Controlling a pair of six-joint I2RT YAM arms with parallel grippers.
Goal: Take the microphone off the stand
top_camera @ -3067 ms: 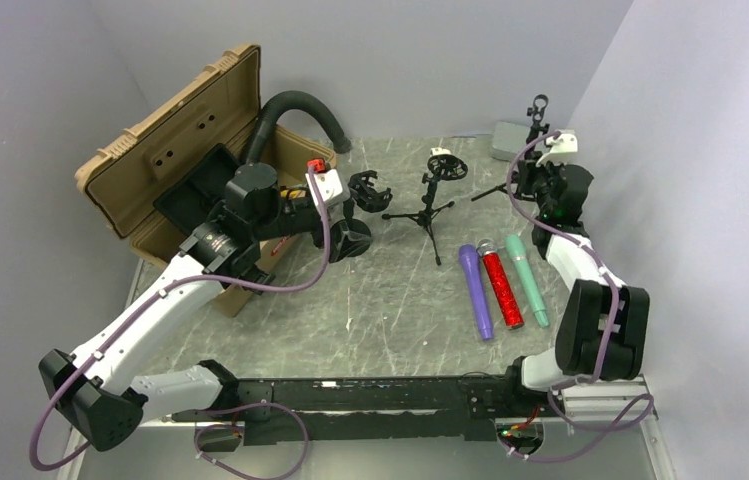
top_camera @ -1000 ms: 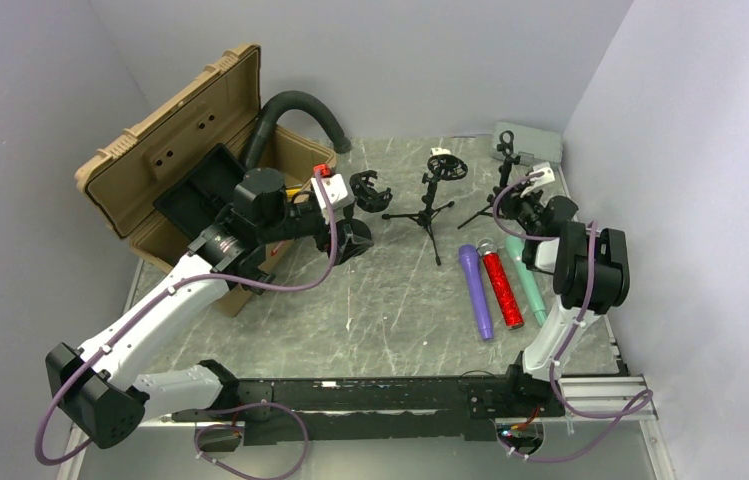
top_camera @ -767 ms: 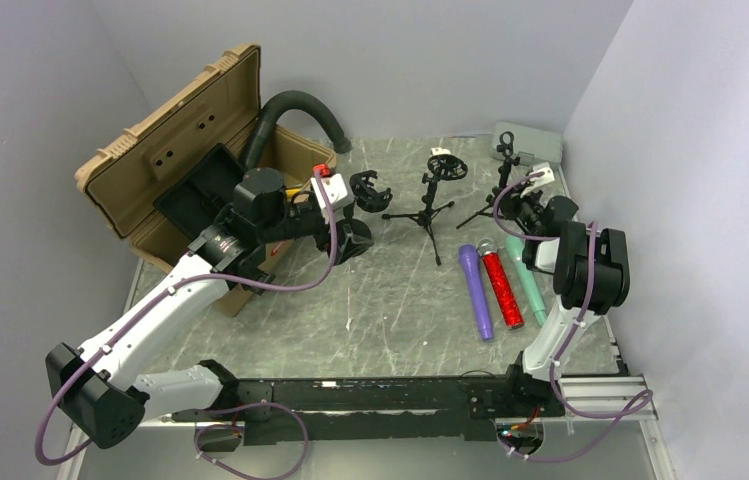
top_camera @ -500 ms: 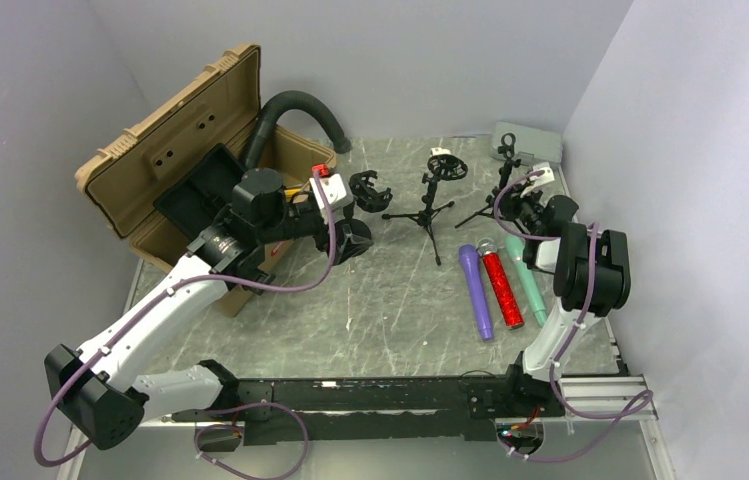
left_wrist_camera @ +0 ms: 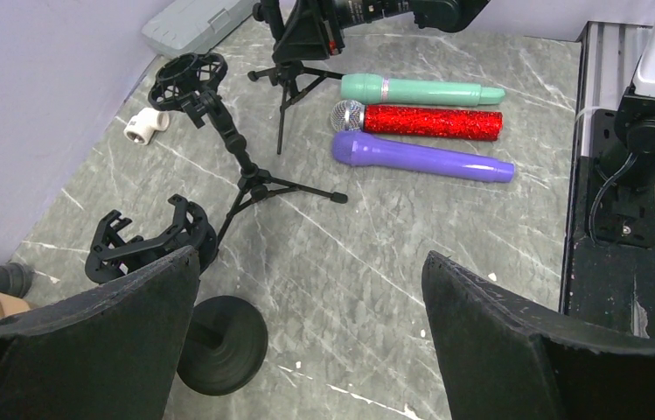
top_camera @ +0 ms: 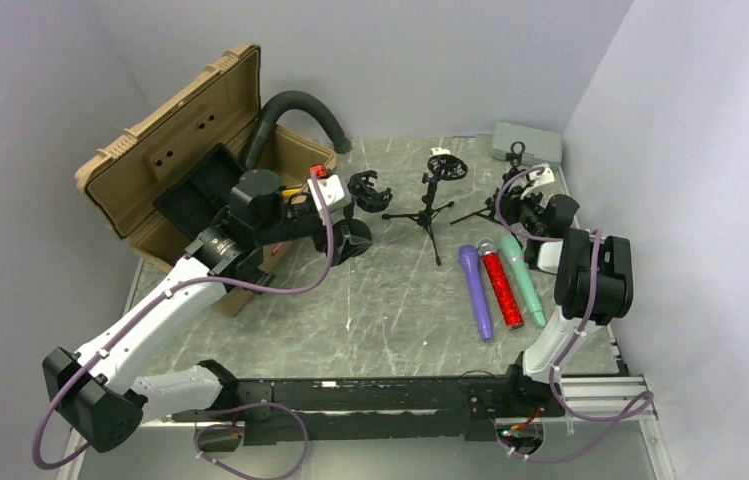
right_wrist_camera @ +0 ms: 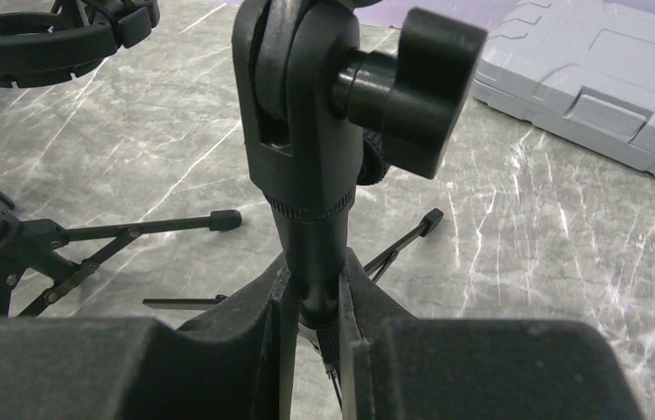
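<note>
Right gripper [right_wrist_camera: 311, 302] pinches the tripod stand [right_wrist_camera: 299, 131] by its stem; green microphone [top_camera: 523, 277] lies just beside. Left gripper [left_wrist_camera: 310, 262] gapes wide.

White print on right arm [left_wrist_camera: 367, 10] too small to read; nothing else legible.

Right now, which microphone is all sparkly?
The red mic, in the middle of the row. It glitters and has a silver head; the purple mic and green mic beside it are plain.

Marbled table [top_camera: 390, 310] — three microphones [top_camera: 501, 290], two tripod stands [top_camera: 427, 213], tan case [top_camera: 165, 150]
</note>
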